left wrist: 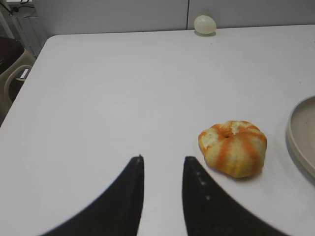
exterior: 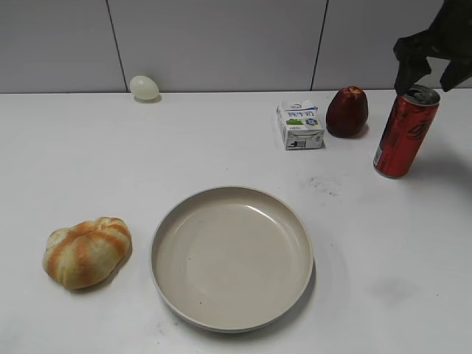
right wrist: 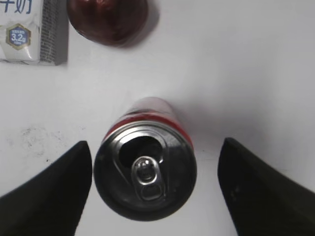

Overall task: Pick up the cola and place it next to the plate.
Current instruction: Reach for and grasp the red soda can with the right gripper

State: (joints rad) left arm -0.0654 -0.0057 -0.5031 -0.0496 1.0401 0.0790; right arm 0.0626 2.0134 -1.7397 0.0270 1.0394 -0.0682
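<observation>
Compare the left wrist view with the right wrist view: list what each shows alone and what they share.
Only the left wrist view: the orange-striped round bun, the pale green egg-shaped object by the wall, an edge of the large beige round plate, and the left gripper with its fingers slightly apart over bare table.

Only the right wrist view: the tall red metal cola can from above, its opened silver top between the right gripper's spread fingers, the white milk carton, and the dark red fruit.

Shared: only the white table.

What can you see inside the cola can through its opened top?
Only darkness shows through the cola can's opening; any liquid is hidden. The open right gripper straddles it.
</observation>
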